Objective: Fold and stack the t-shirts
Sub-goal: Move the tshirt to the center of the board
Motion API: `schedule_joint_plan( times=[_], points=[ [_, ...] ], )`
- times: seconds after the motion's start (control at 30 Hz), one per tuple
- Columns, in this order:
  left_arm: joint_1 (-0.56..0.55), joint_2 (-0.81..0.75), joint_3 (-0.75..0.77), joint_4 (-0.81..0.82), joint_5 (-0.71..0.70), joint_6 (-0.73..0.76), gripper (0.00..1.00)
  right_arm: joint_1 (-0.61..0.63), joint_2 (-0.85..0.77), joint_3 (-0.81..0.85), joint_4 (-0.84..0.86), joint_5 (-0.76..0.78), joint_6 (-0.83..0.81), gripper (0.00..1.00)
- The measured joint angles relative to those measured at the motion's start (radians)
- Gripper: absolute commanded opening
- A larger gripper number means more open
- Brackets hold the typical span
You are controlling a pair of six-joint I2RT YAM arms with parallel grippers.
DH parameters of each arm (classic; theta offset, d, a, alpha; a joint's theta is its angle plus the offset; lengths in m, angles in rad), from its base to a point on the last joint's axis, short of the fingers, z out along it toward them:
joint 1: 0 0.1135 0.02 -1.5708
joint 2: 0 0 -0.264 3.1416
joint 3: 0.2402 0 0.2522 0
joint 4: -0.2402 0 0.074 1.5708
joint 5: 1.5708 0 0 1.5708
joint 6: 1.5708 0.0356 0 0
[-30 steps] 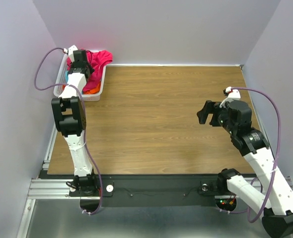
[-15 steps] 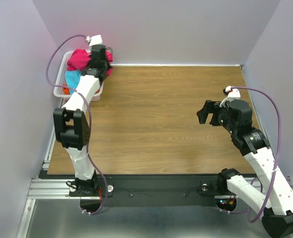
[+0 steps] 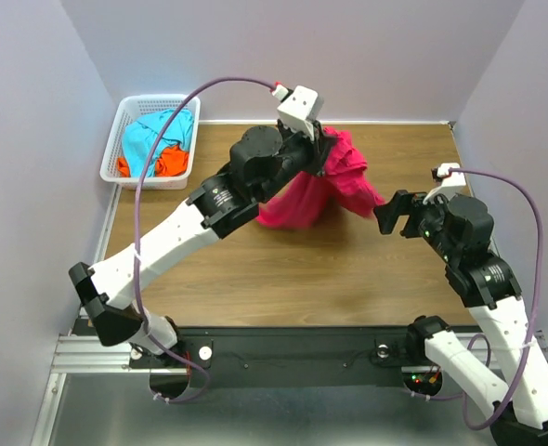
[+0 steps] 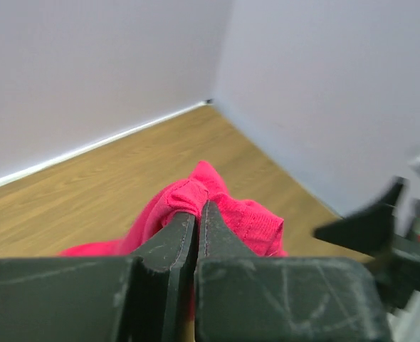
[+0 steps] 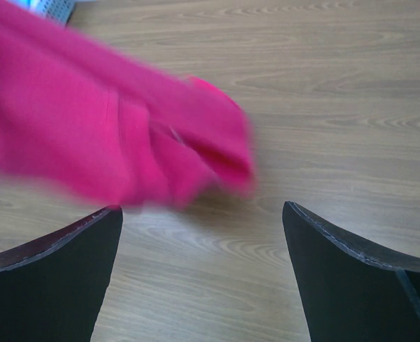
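The left gripper [image 3: 324,141] is pressed together on a bunched fold of the crimson-pink t-shirt [image 3: 297,200], pinching it at its very top; the cloth hangs down from the jaws over the far middle of the table [image 3: 255,269], and whether its lower end rests on the wood or hangs just above it I cannot tell; a flap of it trails out to the right, towards the right gripper [image 3: 386,216], whose jaws are spread wide with only bare table between them; the flap's tip comes near those fingers, but contact cannot be judged from above; the turquoise-blue t-shirt [image 3: 153,135] and the orange t-shirt [image 3: 169,163] lie crumpled together in the white basket [image 3: 110,169] at the far left corner, well apart from both grippers, the orange one largely covered by the turquoise; the left arm [image 3: 218,200] hides the pink shirt's upper left part from above; in the left wrist view the fingers cut off the cloth's lower part, and the right gripper is only a blurred dark shape at the right edge; in the right wrist view the shirt is smeared across the upper left, so seams and sleeves cannot be made out
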Motion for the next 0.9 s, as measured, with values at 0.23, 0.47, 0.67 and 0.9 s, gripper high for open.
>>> schedule_joint_plan(
  times=[0.23,0.47,0.67,0.9],
  points=[
    [-0.026,-0.101,-0.167,0.027,-0.009,-0.060,0.00,0.000,-0.038,-0.002,-0.003,-0.013,-0.010,1.00],
    [0.056,-0.197,-0.498,0.051,-0.091,-0.134,0.04,0.000,-0.013,-0.022,-0.008,-0.028,0.004,1.00],
    [0.236,-0.342,-0.765,0.033,-0.097,-0.163,0.46,0.000,0.102,-0.022,-0.008,-0.018,0.035,1.00],
    [0.316,-0.553,-0.896,0.028,-0.137,-0.175,0.86,0.000,0.284,-0.022,0.047,-0.101,0.077,1.00]
  ],
)
